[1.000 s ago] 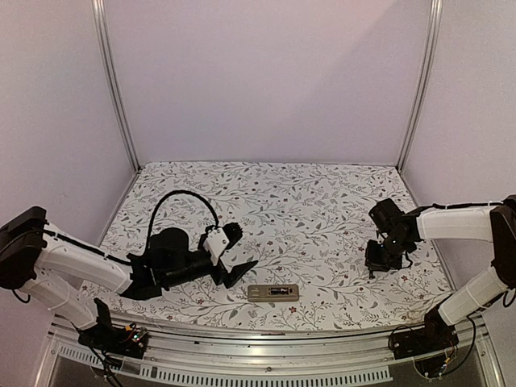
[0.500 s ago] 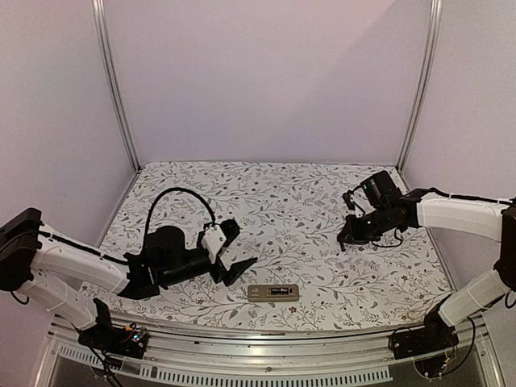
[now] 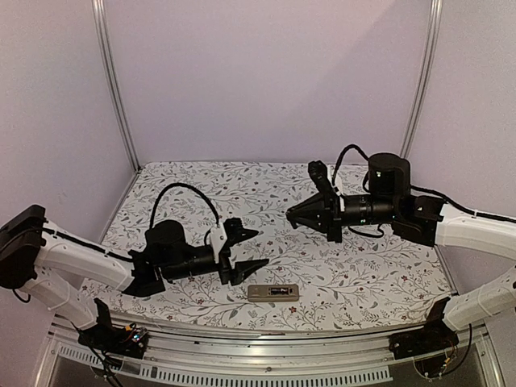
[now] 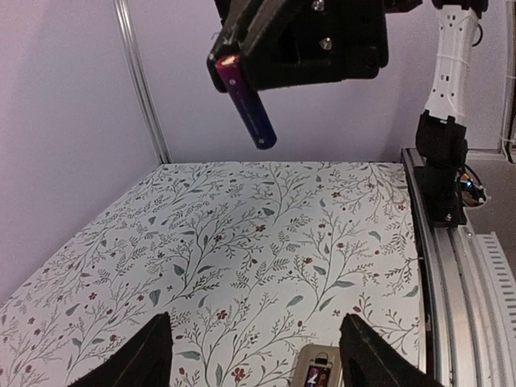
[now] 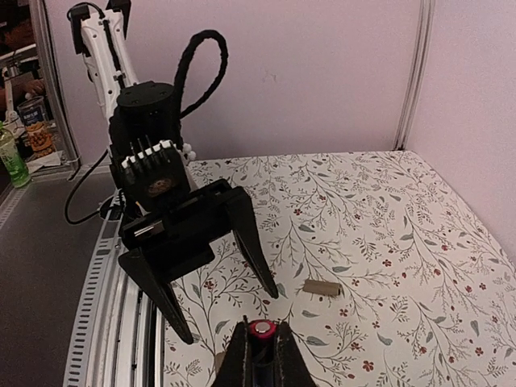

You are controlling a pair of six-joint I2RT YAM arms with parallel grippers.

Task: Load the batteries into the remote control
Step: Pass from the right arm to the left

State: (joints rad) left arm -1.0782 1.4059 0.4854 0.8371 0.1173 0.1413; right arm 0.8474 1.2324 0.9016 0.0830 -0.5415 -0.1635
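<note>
The remote control [image 3: 272, 293] lies tan back up near the table's front edge, its dark recess facing up. It also shows at the bottom of the left wrist view [image 4: 316, 372], with something bluish in the recess. My right gripper [image 3: 293, 214] hovers above the table's middle, shut on a dark bluish battery [image 5: 260, 329]. That battery [image 4: 244, 97] hangs tilted in the left wrist view. My left gripper [image 3: 260, 247] is open and empty, just above and left of the remote, facing the right gripper. It shows wide open in the right wrist view [image 5: 228, 314].
A small tan cover panel [image 5: 322, 288] lies on the flowered cloth beyond the left gripper. The metal rail [image 4: 451, 266] runs along the table's front edge. Lilac walls with metal posts close off the back and sides.
My right arm has swung from the table's right side to the middle with the battery, now pointing at the left gripper. My left gripper has lifted and levelled slightly.
</note>
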